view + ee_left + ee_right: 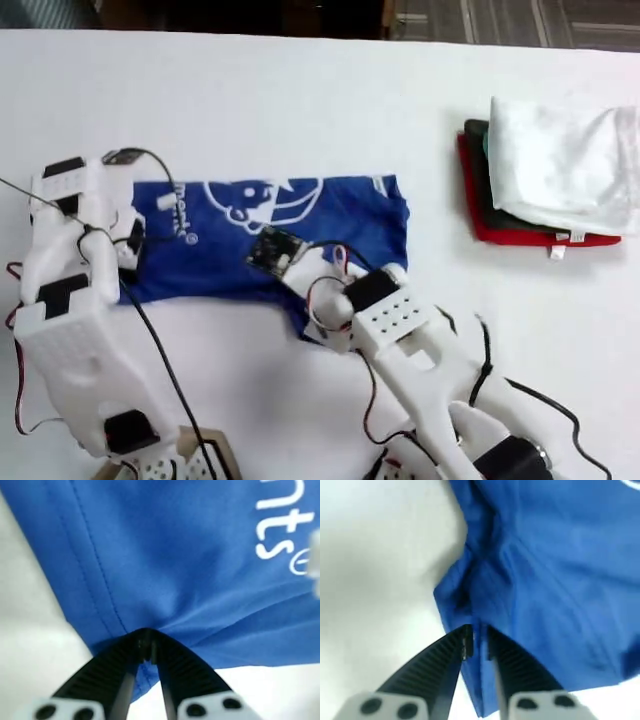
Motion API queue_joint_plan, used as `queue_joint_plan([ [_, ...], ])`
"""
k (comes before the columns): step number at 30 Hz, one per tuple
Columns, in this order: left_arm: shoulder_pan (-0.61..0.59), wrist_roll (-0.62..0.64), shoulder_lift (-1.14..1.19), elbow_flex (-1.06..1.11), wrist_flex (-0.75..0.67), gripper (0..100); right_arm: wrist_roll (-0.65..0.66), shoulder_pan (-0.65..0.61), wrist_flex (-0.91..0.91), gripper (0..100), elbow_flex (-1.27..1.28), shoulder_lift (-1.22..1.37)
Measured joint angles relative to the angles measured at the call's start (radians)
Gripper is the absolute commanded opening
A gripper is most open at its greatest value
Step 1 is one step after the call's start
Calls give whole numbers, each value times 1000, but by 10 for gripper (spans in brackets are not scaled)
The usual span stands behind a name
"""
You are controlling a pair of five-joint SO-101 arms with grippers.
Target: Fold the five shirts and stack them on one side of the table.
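High view: a blue printed cotton shirt (330, 225) lies part-folded at centre-left of the white table (300, 90), and a stack of folded white, black and red shirts (560, 160) sits upper right. Left wrist view: the left gripper (147, 642) pinches the blue hem. Right wrist view: the right gripper (476, 634) is clamped on a bunched edge. The next move is probably a joint lift-and-fold.

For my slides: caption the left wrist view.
The left gripper, jaws shut, pinches the edge of the blue printed shirt on the white table.
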Motion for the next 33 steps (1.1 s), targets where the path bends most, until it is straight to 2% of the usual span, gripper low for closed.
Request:
queue_joint_plan([
  [7,3,29,3,0,0,26,2,-18,-3,176,6,0],
  [17,3,34,3,0,0,26,6,52,-127,176,14,64],
  [26,3,34,3,0,0,26,6,52,-124,176,14,150],
  [33,3,34,3,0,0,26,6,35,-17,176,14,-15],
])
